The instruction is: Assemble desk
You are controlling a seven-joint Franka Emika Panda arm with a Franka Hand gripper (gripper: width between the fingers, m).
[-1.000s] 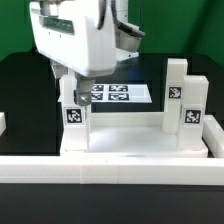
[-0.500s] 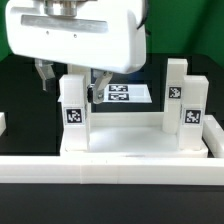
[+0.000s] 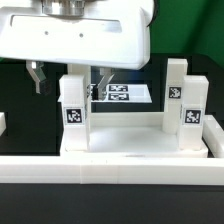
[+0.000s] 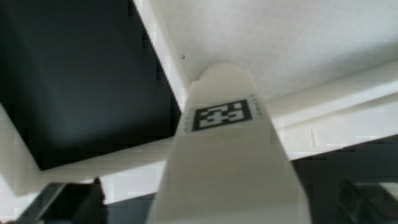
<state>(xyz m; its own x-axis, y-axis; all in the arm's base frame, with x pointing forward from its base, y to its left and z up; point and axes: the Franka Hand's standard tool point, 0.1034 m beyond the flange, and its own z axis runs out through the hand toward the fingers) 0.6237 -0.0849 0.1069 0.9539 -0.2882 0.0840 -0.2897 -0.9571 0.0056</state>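
Note:
The desk's white tabletop (image 3: 125,137) lies flat with four square legs standing up from its corners. The near left leg (image 3: 73,108) carries a black-and-white tag, and two more legs (image 3: 177,90) (image 3: 194,108) stand on the exterior view's right. My gripper (image 3: 70,86) hangs open over the left leg, one finger (image 3: 38,78) on each side and neither touching it. In the wrist view that leg (image 4: 222,150) runs up between the dark fingers (image 4: 71,203), with the tabletop's rim (image 4: 169,45) beyond it.
The marker board (image 3: 128,93) lies on the black table behind the tabletop. A long white border bar (image 3: 110,172) runs along the front. A small white piece (image 3: 2,122) shows at the exterior view's left edge.
The gripper has turned in place over the left leg. Its open fingers now stand on either side of that leg.

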